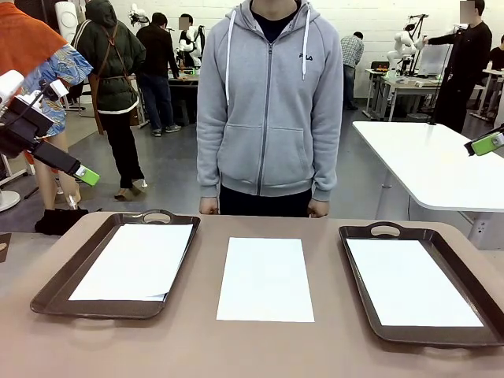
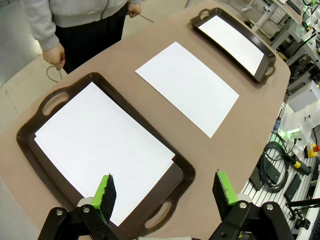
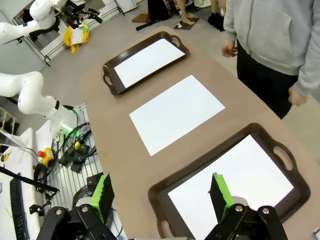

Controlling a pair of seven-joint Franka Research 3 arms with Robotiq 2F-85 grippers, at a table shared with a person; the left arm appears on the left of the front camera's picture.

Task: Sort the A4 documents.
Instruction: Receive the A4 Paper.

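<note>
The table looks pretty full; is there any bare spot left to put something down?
Bare table runs along the near edge and in strips between the middle sheet and each tray: left tray, right tray. Both trays are covered with paper.

Fingers [image 2: 107, 192] spread above tray [image 2: 30, 131]; sheet [image 2: 187, 86] beside

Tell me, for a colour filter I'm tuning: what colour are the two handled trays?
Dark brown, both the left tray and the right tray; clearest in the front view.
</note>
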